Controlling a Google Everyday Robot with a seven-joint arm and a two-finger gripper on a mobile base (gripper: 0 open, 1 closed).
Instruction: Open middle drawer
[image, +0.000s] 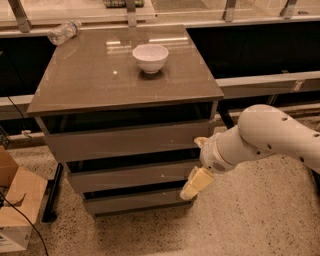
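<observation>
The middle drawer (132, 175) is a wide grey-brown glossy front with a small pale fleck, second in a stack of three drawers in a low cabinet. It sits flush, with dark gaps above and below. My gripper (195, 184) hangs from the white arm (265, 137) at the cabinet's right front corner. Its cream fingers (197, 183) point down and left, over the right end of the middle drawer and the gap below it.
A white bowl (150, 58) stands on the cabinet top (100, 80); a plastic bottle (64, 32) lies at its back left. Cardboard boxes (15, 205) stand on the speckled floor at the left. A dark counter with rails runs behind.
</observation>
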